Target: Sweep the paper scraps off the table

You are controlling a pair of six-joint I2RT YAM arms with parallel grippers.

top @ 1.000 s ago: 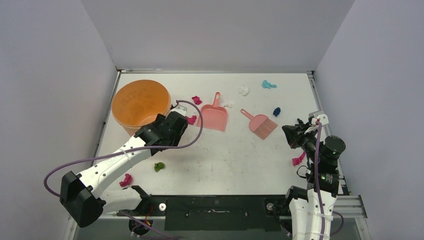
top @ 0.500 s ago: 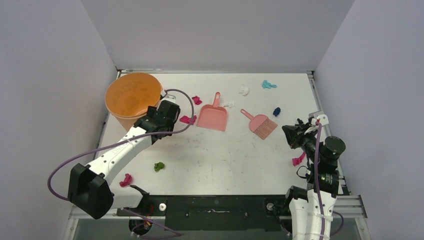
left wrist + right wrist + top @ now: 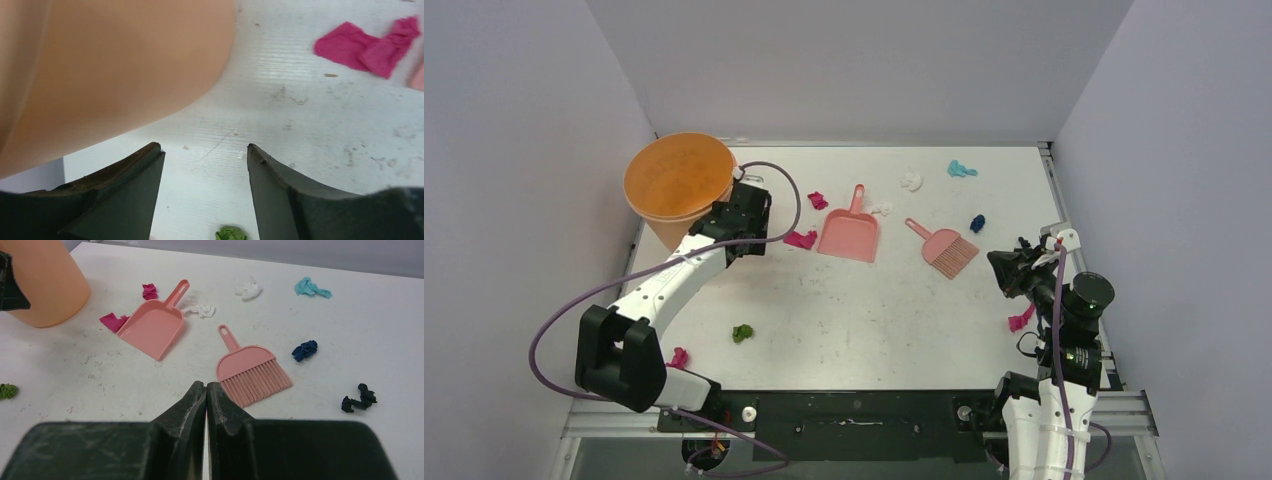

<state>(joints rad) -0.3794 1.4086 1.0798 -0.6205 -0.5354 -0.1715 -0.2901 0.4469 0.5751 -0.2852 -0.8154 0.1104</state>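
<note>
Paper scraps (image 3: 801,239) lie scattered around dustpan (image 3: 851,235), brush (image 3: 951,250) and bucket (image 3: 676,180).

The orange bucket (image 3: 677,178) now sits farther left and farther back on the tabletop (image 3: 864,310). The left arm (image 3: 674,285) has swung left with it, drawing away from the magenta scrap (image 3: 801,239).

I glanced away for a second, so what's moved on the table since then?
The orange bucket has moved toward the far-left corner, the left gripper following beside it, jaws open, nothing between them. The right gripper stayed shut and still; dustpan, brush and paper scraps lie where they were.
</note>
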